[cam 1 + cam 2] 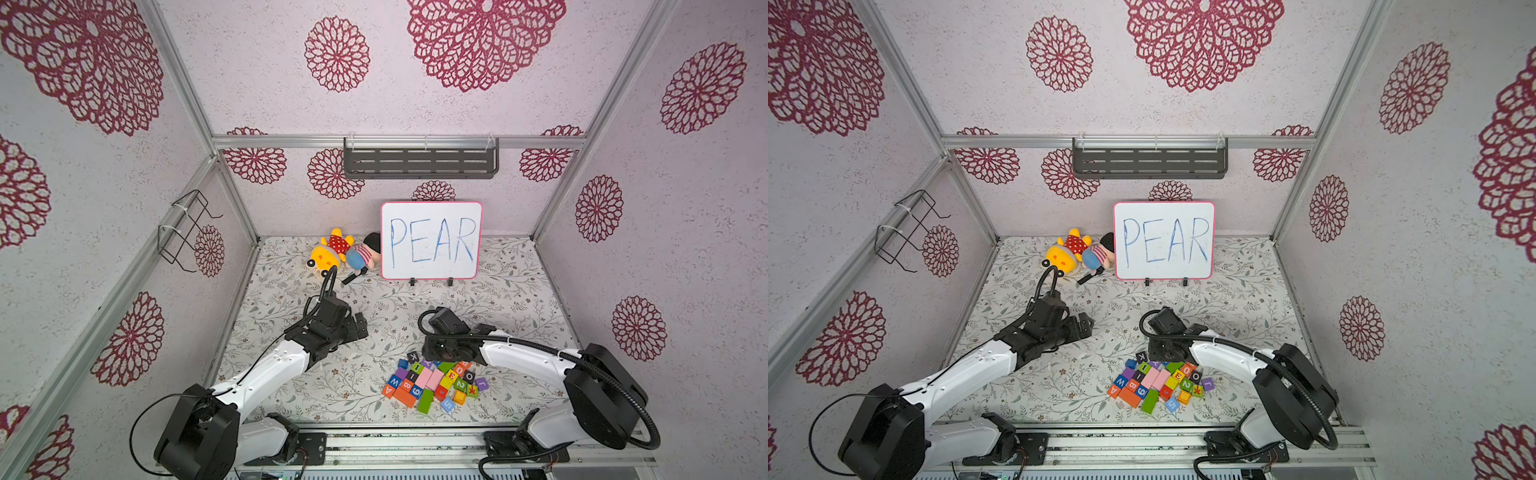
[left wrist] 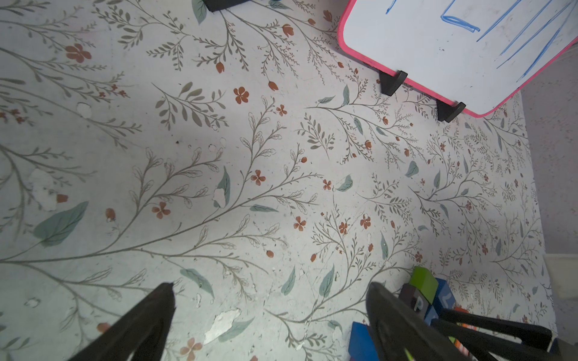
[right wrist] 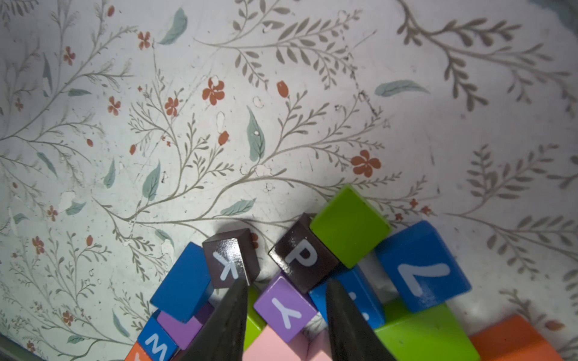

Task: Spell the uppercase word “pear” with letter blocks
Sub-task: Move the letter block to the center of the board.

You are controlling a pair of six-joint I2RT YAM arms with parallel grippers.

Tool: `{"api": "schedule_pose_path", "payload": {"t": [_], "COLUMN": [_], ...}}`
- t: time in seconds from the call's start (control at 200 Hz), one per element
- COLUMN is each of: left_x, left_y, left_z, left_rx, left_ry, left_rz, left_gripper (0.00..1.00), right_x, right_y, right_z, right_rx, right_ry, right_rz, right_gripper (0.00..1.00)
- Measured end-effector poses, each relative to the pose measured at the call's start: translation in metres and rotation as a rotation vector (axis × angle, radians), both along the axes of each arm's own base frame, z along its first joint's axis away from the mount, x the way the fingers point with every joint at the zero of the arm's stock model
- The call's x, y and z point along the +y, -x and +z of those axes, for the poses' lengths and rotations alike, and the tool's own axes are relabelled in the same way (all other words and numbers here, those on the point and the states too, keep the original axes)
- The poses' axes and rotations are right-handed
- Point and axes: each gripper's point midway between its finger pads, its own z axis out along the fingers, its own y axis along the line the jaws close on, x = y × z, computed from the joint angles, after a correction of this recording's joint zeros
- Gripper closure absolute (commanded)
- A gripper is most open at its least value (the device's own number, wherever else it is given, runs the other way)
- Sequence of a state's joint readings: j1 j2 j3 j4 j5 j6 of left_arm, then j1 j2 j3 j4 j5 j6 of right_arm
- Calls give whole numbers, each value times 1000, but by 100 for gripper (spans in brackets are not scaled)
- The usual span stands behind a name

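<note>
Hanging over the edge of the block heap [image 1: 432, 384] with the right gripper [image 3: 286, 279], jaws drawn to a narrow gap astride the purple Y block [image 3: 286, 309]; gripping or not, cannot tell. Finds the black P block [image 3: 301, 256] just past the tips, a cube with no long axis, touching the green block [image 3: 350, 225]. Puts the left gripper [image 2: 270, 284], wide open and empty, well apart.

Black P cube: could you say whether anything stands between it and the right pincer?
Yes. Between the fingers of the right pincer, a purple cube with a white Y lies just short of the black P cube.
</note>
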State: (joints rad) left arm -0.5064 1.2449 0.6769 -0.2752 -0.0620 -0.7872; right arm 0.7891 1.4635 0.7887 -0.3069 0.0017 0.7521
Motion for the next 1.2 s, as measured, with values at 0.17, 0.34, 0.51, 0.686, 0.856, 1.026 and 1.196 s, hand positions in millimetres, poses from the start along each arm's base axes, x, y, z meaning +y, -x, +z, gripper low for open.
{"api": "schedule_pose_path", "payload": {"t": [0.17, 0.34, 0.51, 0.686, 0.856, 1.026, 1.196], "left_x": [1, -1, -4, -9, -12, -15, -17], "left_y": [2, 2, 5, 5, 6, 8, 5], "left_z": [-3, -4, -9, -20, -24, -23, -25], "left_rx": [6, 8, 15, 52, 69, 75, 75], "left_ry": [-1, 5, 17, 31, 42, 56, 72], "left_rz": [3, -6, -29, -54, -71, -78, -70], "left_gripper": [2, 2, 2, 2, 2, 2, 2], "right_x": [-2, 4, 9, 4, 1, 3, 7], "right_y": [3, -2, -3, 1, 2, -1, -5], "right_z": [-9, -1, 8, 2, -9, -11, -11], "right_rx": [41, 39, 29, 49, 72, 66, 50], "right_ry": [39, 46, 48, 80, 109, 108, 108], "right_rz": [1, -25, -80, -126, -143, -142, -128], "right_gripper": [55, 54, 54, 54, 54, 54, 54]}}
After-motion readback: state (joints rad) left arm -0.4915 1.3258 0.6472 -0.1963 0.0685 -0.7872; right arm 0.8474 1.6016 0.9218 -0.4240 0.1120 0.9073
